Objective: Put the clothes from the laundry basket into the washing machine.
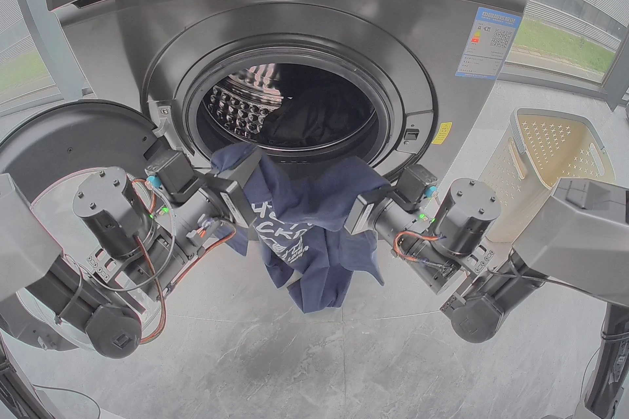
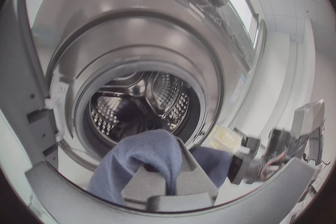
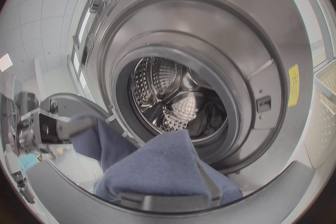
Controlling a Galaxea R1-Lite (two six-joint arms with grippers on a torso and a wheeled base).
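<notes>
Navy shirt [image 1: 308, 224] stretched between both grippers, left gripper [image 1: 241, 186] clamped on one end, right gripper [image 1: 362, 204] clamped on the other, cloth hanging just before washing machine [image 1: 288, 14] opening's lower rim

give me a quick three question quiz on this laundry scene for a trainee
1. True or false: the left claw and the right claw both grip the navy shirt.
2. The laundry basket stands: A) on the robot's left; B) on the robot's right, beside the washing machine; C) behind the robot.
3. What already lies in the drum?
Key: 1 true; 2 B; 3 a dark garment.
</notes>
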